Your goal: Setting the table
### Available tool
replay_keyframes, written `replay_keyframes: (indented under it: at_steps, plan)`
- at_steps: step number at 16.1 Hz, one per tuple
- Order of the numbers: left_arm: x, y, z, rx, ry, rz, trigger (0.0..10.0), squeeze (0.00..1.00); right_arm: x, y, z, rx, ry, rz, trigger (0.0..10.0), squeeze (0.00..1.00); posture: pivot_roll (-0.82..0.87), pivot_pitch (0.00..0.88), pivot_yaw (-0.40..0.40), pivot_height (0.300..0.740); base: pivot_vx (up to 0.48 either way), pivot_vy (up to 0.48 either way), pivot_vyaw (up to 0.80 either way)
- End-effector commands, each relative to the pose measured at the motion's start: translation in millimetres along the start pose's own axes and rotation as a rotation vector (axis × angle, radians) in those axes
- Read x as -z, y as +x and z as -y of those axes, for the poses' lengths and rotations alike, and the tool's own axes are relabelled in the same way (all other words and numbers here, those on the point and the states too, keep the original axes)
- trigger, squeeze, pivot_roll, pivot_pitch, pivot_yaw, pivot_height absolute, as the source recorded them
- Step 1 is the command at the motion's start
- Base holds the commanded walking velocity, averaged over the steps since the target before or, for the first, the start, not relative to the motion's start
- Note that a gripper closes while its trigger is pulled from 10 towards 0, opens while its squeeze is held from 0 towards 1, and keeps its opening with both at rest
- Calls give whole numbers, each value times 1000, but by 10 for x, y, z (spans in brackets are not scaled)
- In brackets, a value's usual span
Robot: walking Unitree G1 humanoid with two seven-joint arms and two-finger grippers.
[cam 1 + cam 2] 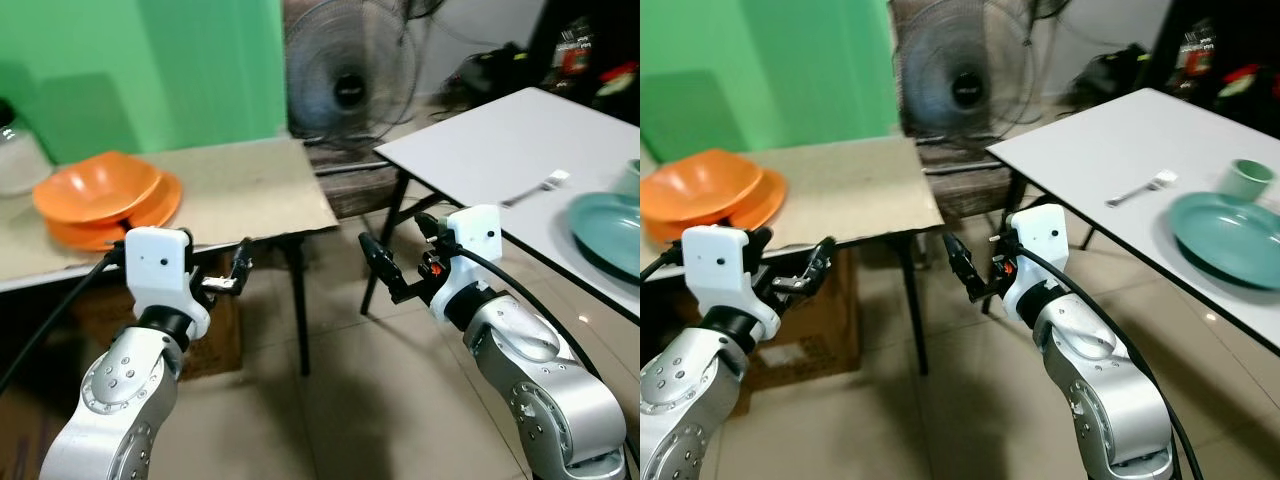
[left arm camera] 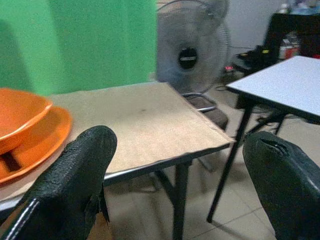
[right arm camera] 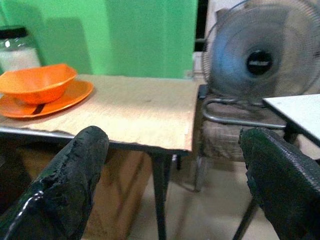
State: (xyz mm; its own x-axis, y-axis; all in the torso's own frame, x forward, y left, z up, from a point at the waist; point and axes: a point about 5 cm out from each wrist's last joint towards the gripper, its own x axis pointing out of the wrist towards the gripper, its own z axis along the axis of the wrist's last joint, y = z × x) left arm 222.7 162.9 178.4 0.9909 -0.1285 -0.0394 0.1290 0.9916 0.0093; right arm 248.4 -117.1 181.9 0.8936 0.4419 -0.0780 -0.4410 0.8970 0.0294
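Observation:
An orange bowl [image 1: 95, 185] sits on an orange plate [image 1: 155, 208] at the left end of a cardboard-topped table [image 1: 255, 185]. To the right stands a white table [image 1: 490, 140] carrying a teal plate [image 1: 1230, 225], a teal cup [image 1: 1248, 178] and a fork [image 1: 1138, 190]. My left gripper [image 1: 228, 272] hovers open and empty at the brown table's front edge, right of the orange dishes. My right gripper [image 1: 392, 234] is open and empty in the gap between the two tables, pointing toward the brown one. In the right wrist view the bowl [image 3: 37, 82] lies far beyond the fingers [image 3: 70, 185].
A standing fan [image 1: 345, 80] and a low seat are behind the gap between the tables. A lidded jar [image 3: 17, 50] stands behind the orange dishes against the green wall. A cardboard box [image 1: 215, 335] is under the brown table. Tiled floor lies below my arms.

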Motion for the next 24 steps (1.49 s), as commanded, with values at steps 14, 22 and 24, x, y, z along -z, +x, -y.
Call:
replay_keyframes:
  at_steps: [14,22,24]
  plan:
    - [-7,-22,-45,-19,12,13,10000,0,59,29,-87,-89,-21,-45,10000,0,-35,0,9,740,305,0,442]
    - [-6,-18,-42,-13,12,15,10000,0,43,40,-79,-86,-14,-30,10000,0,-36,0,8,740,321,0,0]
    - [-5,-22,-41,-12,13,16,10000,0,42,46,-80,-88,-13,-28,10000,0,-34,0,5,740,324,0,0]
